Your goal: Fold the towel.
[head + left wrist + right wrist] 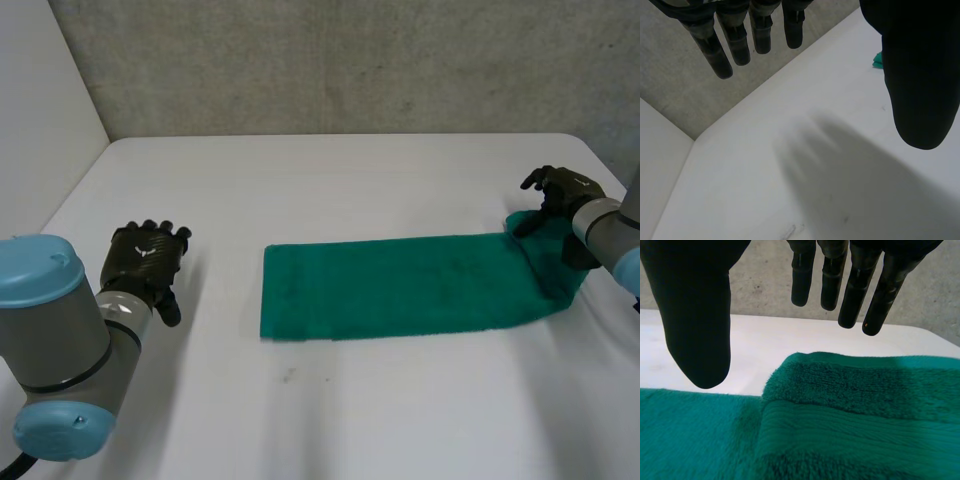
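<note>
A green towel (400, 285) lies across the middle of the white table (330, 180) as a long strip. Its right end is bunched up and raised a little under my right arm. My right hand (560, 192) hovers just above the towel's far right corner. In the right wrist view its fingers (855, 285) are straight and spread, its thumb stands apart, and the towel (840, 415) lies below the palm, not held. My left hand (145, 262) is open over bare table, well left of the towel. Past its thumb (920, 75) a corner of the towel (878, 60) shows.
A grey wall runs behind the table's far edge, and a white panel stands along its left side. Bare table lies in front of and behind the towel.
</note>
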### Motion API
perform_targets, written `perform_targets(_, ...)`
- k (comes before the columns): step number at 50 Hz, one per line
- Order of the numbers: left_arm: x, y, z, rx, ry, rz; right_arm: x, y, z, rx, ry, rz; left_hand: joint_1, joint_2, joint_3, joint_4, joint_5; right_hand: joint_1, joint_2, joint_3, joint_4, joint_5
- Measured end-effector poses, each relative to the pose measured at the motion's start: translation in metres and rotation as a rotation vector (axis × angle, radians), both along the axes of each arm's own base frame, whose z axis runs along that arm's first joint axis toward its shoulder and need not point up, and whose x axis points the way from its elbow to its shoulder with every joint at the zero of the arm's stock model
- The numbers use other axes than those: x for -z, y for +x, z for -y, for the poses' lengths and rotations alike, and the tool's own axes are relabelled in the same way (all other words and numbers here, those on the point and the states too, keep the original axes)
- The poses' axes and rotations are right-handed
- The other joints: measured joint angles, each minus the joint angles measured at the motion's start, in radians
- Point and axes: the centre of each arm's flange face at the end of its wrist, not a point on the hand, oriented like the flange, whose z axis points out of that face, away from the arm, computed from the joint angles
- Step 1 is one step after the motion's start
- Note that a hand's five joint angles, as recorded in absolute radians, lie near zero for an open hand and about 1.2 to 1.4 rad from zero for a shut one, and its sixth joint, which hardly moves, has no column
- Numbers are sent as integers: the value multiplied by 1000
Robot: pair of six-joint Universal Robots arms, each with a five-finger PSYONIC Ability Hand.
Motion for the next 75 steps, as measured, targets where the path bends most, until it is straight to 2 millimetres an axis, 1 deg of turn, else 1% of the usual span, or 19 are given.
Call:
perform_targets(9, 2, 0, 0, -1, 5, 2, 21, -2, 20, 57, -6, 9, 0, 0, 0, 0, 0, 90, 104, 78, 74, 66)
perform_targets(10, 2, 0, 0, 0, 6, 2, 26, -4, 23, 73, -2, 1, 0, 0, 0, 0, 0, 287, 331, 298, 291, 282)
perform_targets(12, 2, 0, 0, 0, 6, 2, 26, -4, 23, 73, -2, 1, 0, 0, 0, 0, 0, 287, 331, 298, 291, 282)
perform_targets(15, 2, 0, 0, -1, 6, 2, 32, -6, 27, 97, 8, -20, 0, 0, 0, 0, 0, 567, 681, 641, 636, 627)
perform_targets(22, 2, 0, 0, -1, 5, 2, 25, -5, 29, 90, 0, -45, 0, 0, 0, 0, 0, 615, 746, 722, 725, 709)
perform_targets(25, 2, 0, 0, -1, 6, 2, 5, 5, 25, 62, -37, -44, 0, 0, 0, 0, 0, 617, 746, 722, 726, 712)
perform_targets(30, 1, 0, -1, -1, 4, 2, -40, 56, -2, -96, -111, -13, 0, 0, 0, 0, 0, 617, 746, 722, 726, 713)
perform_targets(31, 1, 0, -1, -1, 4, 2, -40, 56, -2, -96, -111, -13, 0, 0, 0, 0, 0, 617, 746, 722, 726, 713)
perform_targets(36, 1, 1, -2, -2, 6, 3, -57, 118, -47, -292, -123, 17, 0, 0, 0, 0, 0, 617, 746, 722, 726, 715)
perform_targets(42, 3, 2, -4, -3, 13, 5, -63, 139, -65, -322, -148, 15, 0, 0, 0, 0, 0, 617, 746, 722, 726, 715)
perform_targets(43, 3, 2, -4, -3, 14, 5, -64, 138, -64, -309, -153, 11, 0, 0, 0, 0, 0, 586, 712, 687, 688, 685)
perform_targets(44, 4, 2, -4, -2, 15, 6, -65, 133, -60, -275, -162, 2, 0, 0, 0, 0, 0, 355, 420, 397, 415, 429)
perform_targets(46, 4, 2, -4, -2, 16, 6, -65, 124, -54, -231, -171, -9, 0, 0, 0, 0, 0, 213, 256, 233, 229, 245)
perform_targets(47, 4, 2, -4, -2, 16, 6, -65, 124, -54, -231, -171, -9, 0, 0, 0, 0, 0, 213, 256, 233, 229, 245)
perform_targets(50, 4, 2, -5, 0, 17, 6, -62, 92, -32, -115, -173, -43, 0, 0, 0, 0, 0, 111, 123, 88, 82, 96)
perform_targets(52, 4, 2, -5, 0, 17, 6, -60, 87, -28, -100, -170, -49, 0, 0, 0, 0, 0, 104, 113, 79, 74, 89)
perform_targets(54, 4, 2, -5, 1, 17, 6, -47, 67, -15, -46, -142, -76, 0, 0, 0, 0, 0, 70, 73, 42, 32, 50)
perform_targets(66, 5, 2, -6, 1, 20, 8, 11, 32, 7, 24, 8, -117, 0, 0, 0, 0, 0, 39, 38, 6, -8, 10)
perform_targets(75, 6, 2, -5, 1, 22, 8, 29, 17, 14, 56, 42, -123, 0, 0, 0, 0, 0, 123, 153, 124, 116, 110)
